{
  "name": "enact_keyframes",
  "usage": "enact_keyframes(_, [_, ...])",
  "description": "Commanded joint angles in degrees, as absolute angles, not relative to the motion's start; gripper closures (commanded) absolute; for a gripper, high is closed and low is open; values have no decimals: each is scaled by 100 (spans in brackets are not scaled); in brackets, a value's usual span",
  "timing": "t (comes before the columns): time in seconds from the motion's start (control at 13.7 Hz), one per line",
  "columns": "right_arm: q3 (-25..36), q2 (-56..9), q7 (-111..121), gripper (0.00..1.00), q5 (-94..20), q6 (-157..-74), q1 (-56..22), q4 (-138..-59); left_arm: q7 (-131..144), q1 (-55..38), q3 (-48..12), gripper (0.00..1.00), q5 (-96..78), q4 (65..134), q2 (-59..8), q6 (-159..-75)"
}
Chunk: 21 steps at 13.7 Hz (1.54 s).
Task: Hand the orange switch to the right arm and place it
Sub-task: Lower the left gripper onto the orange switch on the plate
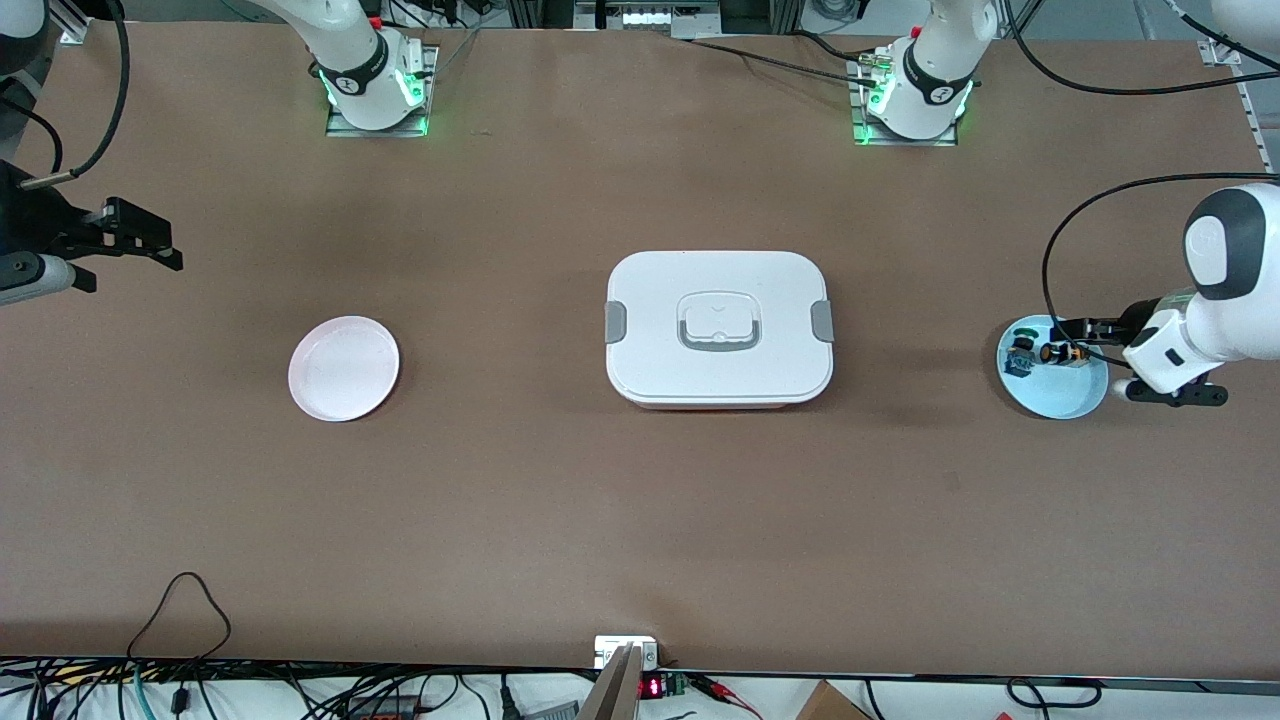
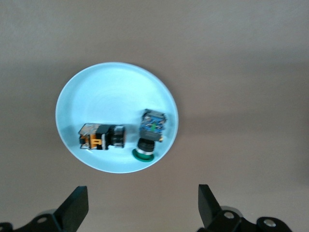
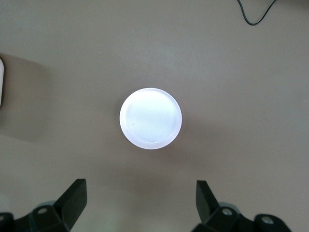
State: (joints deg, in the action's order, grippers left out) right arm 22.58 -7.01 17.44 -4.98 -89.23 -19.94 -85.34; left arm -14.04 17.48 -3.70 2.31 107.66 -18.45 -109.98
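Nothing done yet, as we read it. Orange switch [image 2: 102, 137] lies on its side in the pale blue plate [image 2: 96, 92], just beside the green-capped, blue-bodied switch [image 2: 150, 133], directly under the left gripper [image 2: 143, 205], whose fingers are spread wide and empty.

Right gripper [image 3: 141, 203] waits, fingers also apart, empty, over the table near the white plate [image 3: 150, 118], prob. the drop spot.

Left to do: pick, handover, place.

Views: left wrist separates the two switches; front view [image 1: 1058, 352] has them partly masked by the arm. Only the front view shows the whole lidded white container [image 1: 718, 328] between the plates.
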Motion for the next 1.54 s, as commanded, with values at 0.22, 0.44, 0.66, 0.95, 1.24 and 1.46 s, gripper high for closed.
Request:
enact_keyframes(0.22, [2250,-686,1828,0,-536,-8833,-1960,-8534,-1635,1978,-413,0,482,11670,-1731,-12065])
enact_keyframes(0.44, [2259,-686,1837,0,-536,-8815,-1960,-8534,-1722,2065,-378,0,615,11970,-1775,-12821])
enact_keyframes(0.66, [2259,-686,1828,0,-536,-8815,-1960,-8534,-2223,2258,-352,0,615,11945,-2056,-13279])
enact_keyframes(0.95, [2259,-686,1828,0,-536,-8815,-1960,-8525,-2496,2417,-352,0,615,11909,-2311,-13614])
enact_keyframes(1.24, [2259,-686,1828,0,-536,-8815,-1960,-8525,-2505,2426,-352,0,536,11918,-2452,-13877])
enact_keyframes(1.46, [2259,-686,1828,0,-536,-8815,-1960,-8534,-2505,2426,-352,0,519,11918,-2470,-14010])
